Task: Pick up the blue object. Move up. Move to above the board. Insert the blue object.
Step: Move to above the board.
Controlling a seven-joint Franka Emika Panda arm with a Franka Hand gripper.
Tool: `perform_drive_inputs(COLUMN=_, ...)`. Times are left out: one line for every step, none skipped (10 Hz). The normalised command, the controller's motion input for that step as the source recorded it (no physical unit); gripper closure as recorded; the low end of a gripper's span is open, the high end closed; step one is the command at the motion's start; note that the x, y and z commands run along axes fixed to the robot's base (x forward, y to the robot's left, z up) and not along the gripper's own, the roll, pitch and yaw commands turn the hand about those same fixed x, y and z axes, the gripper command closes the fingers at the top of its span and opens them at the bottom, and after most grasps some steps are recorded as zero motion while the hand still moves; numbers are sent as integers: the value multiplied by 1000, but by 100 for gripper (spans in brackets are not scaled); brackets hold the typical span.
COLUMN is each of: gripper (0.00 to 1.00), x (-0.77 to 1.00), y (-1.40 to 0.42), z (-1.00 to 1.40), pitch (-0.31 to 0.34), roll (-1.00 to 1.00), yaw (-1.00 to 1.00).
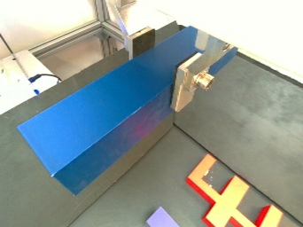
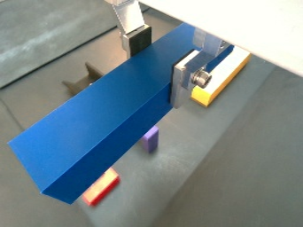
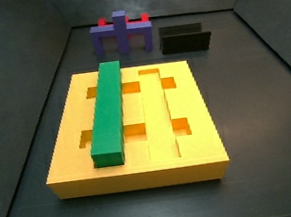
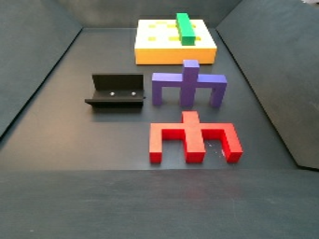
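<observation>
The claw [image 1: 159, 55] grips the blue object [image 1: 112, 111] across its width, lifted clear of the counter [image 1: 243, 115] in both wrist views; neither appears in a side view. Lift done or under way; carrying above the board [image 3: 74, 155] comes next. Farther off, its groove right of the green bar [image 3: 107, 111] lies free.

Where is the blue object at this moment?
Both wrist views show the blue object clamped between the gripper fingers, lifted off the floor. Neither side view shows it; the board carries only the green bar.
</observation>
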Motion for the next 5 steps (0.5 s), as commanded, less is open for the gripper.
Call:
perform_drive_inputs(gripper=100, x=710, y=-1400, z=167, pitch=351, roll=37, yaw=-72)
perform_drive_inputs(gripper=100, x=747, y=-1400, z=171, pitch=370, roll=48, yaw=-3)
perform_drive_inputs(gripper=100, x=766, y=-1400, z=174, pitch=336, roll=-16, yaw=1)
perform_drive_inputs(gripper=100, x=776, y=-1400, z=174, pitch=253, roll=-11, yaw=5)
perform_drive_inputs(gripper=100, x=767, y=-1400, z=181, pitch=170, roll=16, yaw=13)
